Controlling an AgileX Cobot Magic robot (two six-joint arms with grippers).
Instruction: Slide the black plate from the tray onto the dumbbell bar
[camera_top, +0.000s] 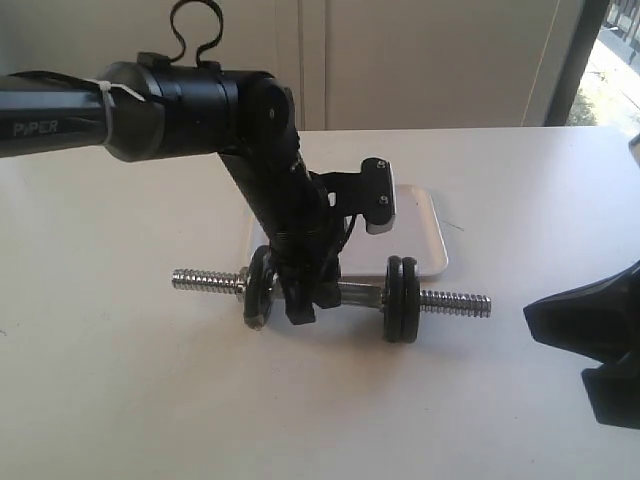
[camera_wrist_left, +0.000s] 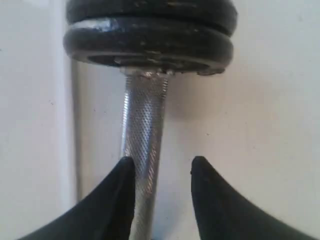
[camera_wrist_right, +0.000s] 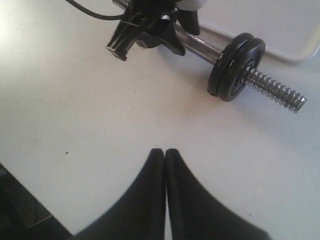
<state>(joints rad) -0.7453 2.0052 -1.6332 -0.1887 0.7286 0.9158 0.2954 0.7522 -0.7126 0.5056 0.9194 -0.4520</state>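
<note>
The dumbbell bar (camera_top: 455, 300) lies across the table in front of the white tray (camera_top: 425, 235). Two black plates (camera_top: 403, 298) sit side by side on its right part, and a third black plate (camera_top: 260, 288) sits on its left part. My left gripper (camera_top: 305, 305) is down over the knurled middle. In the left wrist view it is open (camera_wrist_left: 162, 165), and the bar (camera_wrist_left: 144, 125) runs between the fingers close against one of them, with the pair of plates (camera_wrist_left: 150, 35) beyond. My right gripper (camera_wrist_right: 164, 152) is shut on nothing above bare table.
The visible part of the tray (camera_wrist_right: 280, 30) holds no disc; the left arm hides the rest. The right gripper (camera_top: 535, 318) hovers near the right front of the table, apart from the bar's threaded end (camera_wrist_right: 272, 87). White wall panels stand behind.
</note>
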